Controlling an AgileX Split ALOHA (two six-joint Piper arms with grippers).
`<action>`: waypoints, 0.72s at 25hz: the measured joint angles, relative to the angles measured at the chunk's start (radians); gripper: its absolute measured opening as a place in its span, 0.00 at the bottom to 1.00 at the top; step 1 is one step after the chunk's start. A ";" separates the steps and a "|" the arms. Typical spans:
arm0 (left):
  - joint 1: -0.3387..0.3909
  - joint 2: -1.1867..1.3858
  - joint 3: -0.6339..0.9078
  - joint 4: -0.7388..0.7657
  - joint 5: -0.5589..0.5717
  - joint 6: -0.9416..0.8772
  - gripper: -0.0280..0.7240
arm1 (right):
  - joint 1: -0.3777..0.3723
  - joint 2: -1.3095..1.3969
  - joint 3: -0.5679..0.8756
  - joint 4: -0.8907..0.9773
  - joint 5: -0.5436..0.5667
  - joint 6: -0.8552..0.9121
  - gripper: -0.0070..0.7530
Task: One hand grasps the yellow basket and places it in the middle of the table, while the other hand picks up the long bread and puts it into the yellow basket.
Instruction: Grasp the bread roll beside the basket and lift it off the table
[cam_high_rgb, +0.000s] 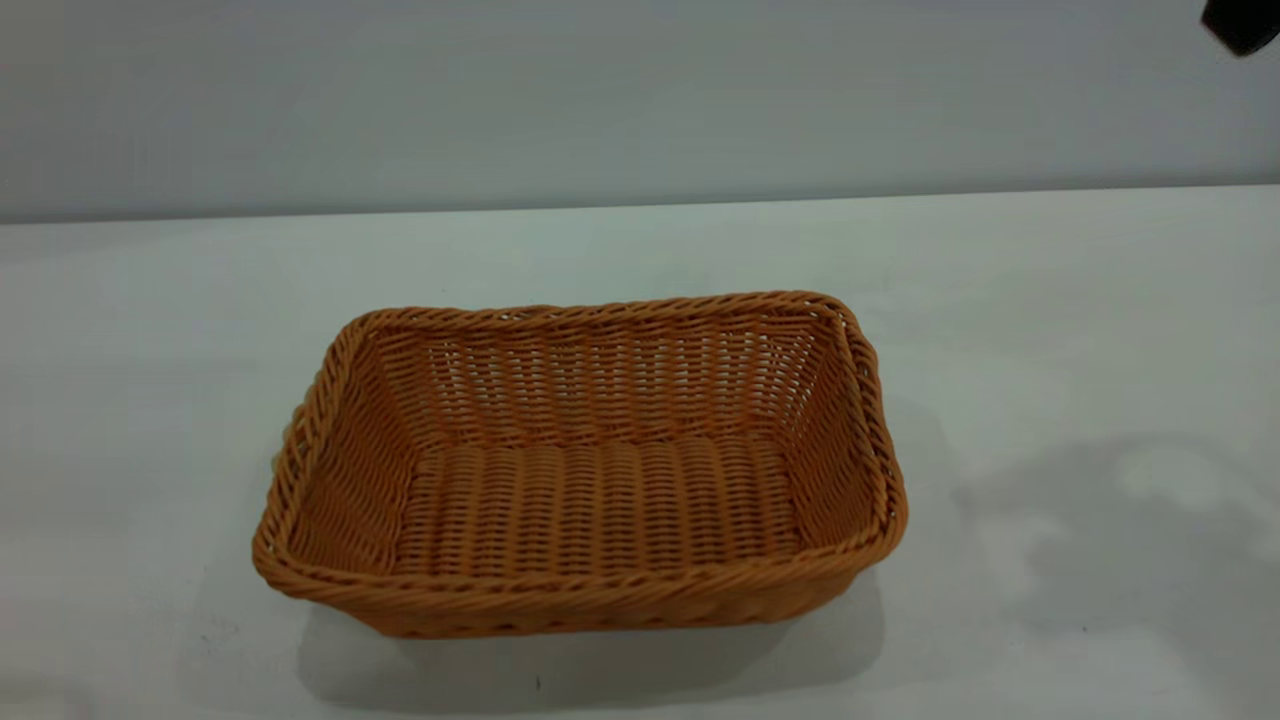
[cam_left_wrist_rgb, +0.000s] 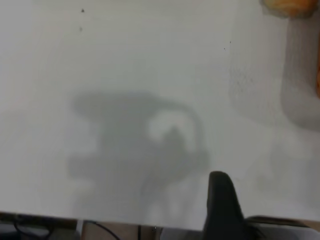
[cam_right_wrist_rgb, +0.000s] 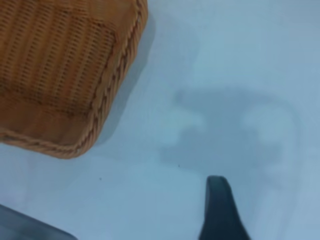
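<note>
The yellow basket (cam_high_rgb: 585, 470) stands upright and empty on the white table (cam_high_rgb: 1050, 330), about mid-table. Its corner shows in the right wrist view (cam_right_wrist_rgb: 65, 75). An orange-golden end, probably the long bread (cam_left_wrist_rgb: 287, 6), shows at the edge of the left wrist view, beside a sliver of the basket (cam_left_wrist_rgb: 318, 75). In the exterior view the bread is hidden, apart from a pale bit by the basket's left wall. My left gripper (cam_left_wrist_rgb: 223, 205) hovers over bare table, away from the bread. My right gripper (cam_right_wrist_rgb: 220, 210) hovers over bare table beside the basket. Neither holds anything that shows.
A dark part of the right arm (cam_high_rgb: 1240, 25) shows at the top right corner of the exterior view. A grey wall runs behind the table's far edge. The table's near edge (cam_left_wrist_rgb: 100, 220) with cables below it shows in the left wrist view.
</note>
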 joint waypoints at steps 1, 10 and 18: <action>0.000 0.049 -0.020 -0.002 -0.019 0.000 0.72 | 0.001 -0.009 0.003 -0.003 0.002 0.004 0.71; 0.000 0.482 -0.227 -0.137 -0.171 0.184 0.72 | 0.001 -0.027 0.102 -0.011 -0.012 0.011 0.71; 0.000 0.834 -0.422 -0.438 -0.216 0.555 0.69 | 0.001 -0.027 0.104 -0.013 -0.020 0.011 0.71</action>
